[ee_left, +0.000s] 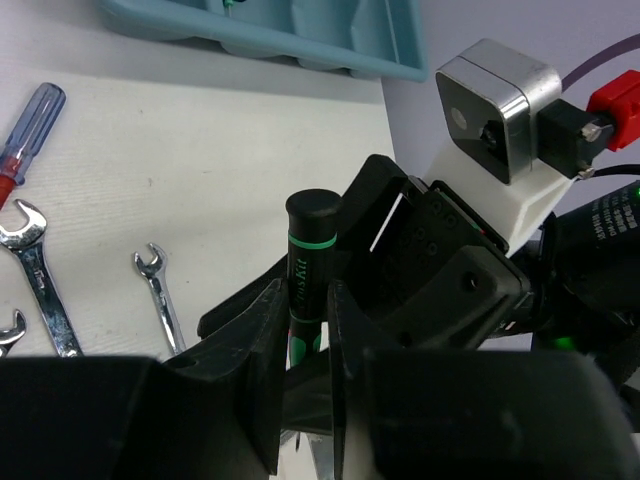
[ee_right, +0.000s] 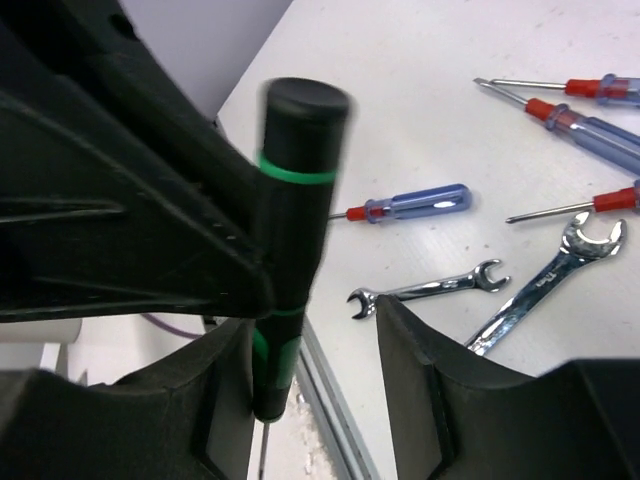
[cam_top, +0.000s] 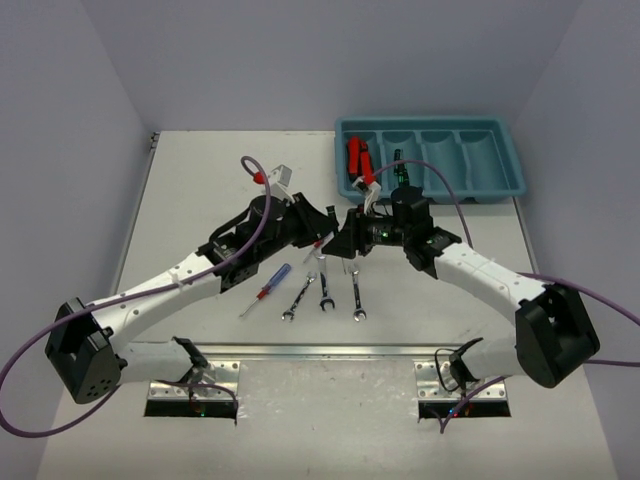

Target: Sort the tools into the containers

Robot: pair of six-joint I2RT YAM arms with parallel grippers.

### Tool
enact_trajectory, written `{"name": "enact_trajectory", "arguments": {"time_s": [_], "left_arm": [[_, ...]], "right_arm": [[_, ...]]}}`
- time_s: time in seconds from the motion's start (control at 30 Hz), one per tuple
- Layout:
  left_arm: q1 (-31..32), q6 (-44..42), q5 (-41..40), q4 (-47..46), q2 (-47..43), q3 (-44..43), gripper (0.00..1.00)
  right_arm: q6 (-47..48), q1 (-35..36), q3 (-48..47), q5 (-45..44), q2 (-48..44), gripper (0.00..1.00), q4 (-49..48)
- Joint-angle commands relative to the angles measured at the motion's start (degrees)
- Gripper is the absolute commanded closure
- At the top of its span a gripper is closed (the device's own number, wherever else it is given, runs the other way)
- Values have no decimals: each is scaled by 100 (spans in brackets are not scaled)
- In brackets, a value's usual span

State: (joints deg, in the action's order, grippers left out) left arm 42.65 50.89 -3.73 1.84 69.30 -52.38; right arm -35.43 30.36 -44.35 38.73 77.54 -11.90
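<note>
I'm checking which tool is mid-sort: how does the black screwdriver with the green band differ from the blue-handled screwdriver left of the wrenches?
The black screwdriver has an opaque black handle with a green band; the blue-handled screwdriver has a clear blue handle with a red collar. The black one is held between the left gripper's fingers, above the table; the blue one lies flat on it. Both are outside the tray.

Both arms angle inward, wrists meeting; left gripper [ee_left: 305,335] clamps a black-green screwdriver [ee_left: 312,215], right gripper [ee_right: 315,375] jaws spread around it
</note>
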Motion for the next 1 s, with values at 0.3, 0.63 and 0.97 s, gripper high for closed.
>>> {"name": "enact_trajectory", "arguments": {"time_s": [0.3, 0.63, 0.97], "left_arm": [[-14, -465, -543, 258, -233, 5, 33], [-29, -1724, -2746, 2918, -716, -1118, 0], [-27, -2283, -3221, 3513, -1245, -331, 0]], "right_arm": [[368, -65, -805, -981, 72, 100, 695], [1613, -1499, -2677, -3677, 1473, 100, 3188], [2417, -2218, -6691, -4716, 4647, 91, 4698]]}}
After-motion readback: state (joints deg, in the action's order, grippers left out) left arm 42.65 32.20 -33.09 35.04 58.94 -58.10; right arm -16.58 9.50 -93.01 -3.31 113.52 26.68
